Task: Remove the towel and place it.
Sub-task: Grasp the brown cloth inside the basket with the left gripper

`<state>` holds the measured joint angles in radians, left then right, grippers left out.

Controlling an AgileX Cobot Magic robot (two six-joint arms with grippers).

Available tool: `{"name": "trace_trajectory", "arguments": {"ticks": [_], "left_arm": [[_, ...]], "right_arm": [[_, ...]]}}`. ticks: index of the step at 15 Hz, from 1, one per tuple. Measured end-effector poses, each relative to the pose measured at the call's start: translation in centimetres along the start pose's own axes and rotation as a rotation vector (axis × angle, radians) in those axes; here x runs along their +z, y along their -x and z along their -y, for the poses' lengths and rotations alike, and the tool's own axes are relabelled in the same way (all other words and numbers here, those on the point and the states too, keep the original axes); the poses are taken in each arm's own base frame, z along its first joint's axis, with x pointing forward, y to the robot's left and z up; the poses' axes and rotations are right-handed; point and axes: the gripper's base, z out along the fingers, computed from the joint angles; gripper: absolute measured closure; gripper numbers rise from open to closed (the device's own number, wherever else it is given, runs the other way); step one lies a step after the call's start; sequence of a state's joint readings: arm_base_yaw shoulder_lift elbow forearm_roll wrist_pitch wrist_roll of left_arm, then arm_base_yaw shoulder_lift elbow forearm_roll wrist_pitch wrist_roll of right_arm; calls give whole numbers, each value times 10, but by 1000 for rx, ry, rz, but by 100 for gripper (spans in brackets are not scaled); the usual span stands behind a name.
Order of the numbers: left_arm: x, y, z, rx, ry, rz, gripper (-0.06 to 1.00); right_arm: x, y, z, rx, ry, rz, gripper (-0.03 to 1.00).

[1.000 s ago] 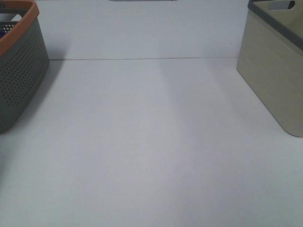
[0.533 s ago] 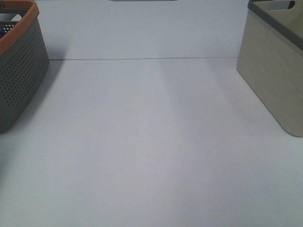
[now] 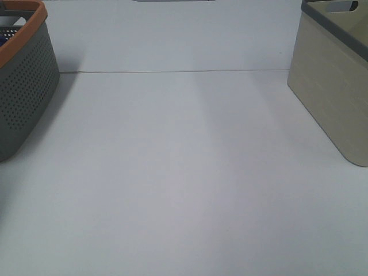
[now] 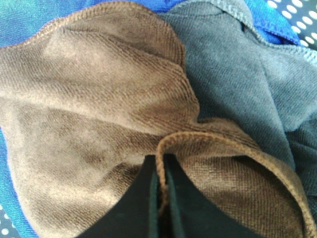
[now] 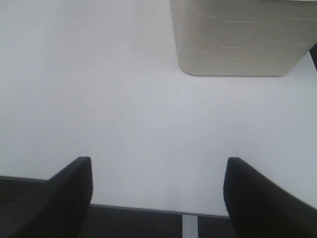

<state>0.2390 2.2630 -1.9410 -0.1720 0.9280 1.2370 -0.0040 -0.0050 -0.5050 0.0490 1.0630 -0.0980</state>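
Observation:
In the left wrist view a brown towel (image 4: 94, 99) lies crumpled on a grey towel (image 4: 242, 84) and a blue cloth (image 4: 29, 20). My left gripper (image 4: 160, 171) is shut on a folded edge of the brown towel. The towels lie in the grey perforated basket with the orange rim (image 3: 26, 75) at the far left of the high view; neither arm shows there. My right gripper (image 5: 158, 198) is open and empty above the white table's edge, with the beige basket (image 5: 237, 37) ahead of it.
The beige basket with a dark rim (image 3: 333, 80) stands at the far right of the white table (image 3: 184, 172). A seam line runs across the table at the back. Dark floor shows beyond the table edge in the right wrist view.

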Motion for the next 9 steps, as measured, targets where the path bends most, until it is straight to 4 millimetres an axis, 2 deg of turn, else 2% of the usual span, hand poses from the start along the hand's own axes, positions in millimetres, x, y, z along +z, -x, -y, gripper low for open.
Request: {"name": "trace_trajectory", "arguments": {"ticks": [7,8,9], "left_arm": [[-5,-5,9,13,-99,-67,94],[-30,-2,6,-15,-60,-66,94],[-45,1,5,-57,-39,-57,94]], "right_arm": [[0,0,0,0,0,0,32],[0,0,0,0,0,0,32],[0,0,0,0,0,0,32]]}}
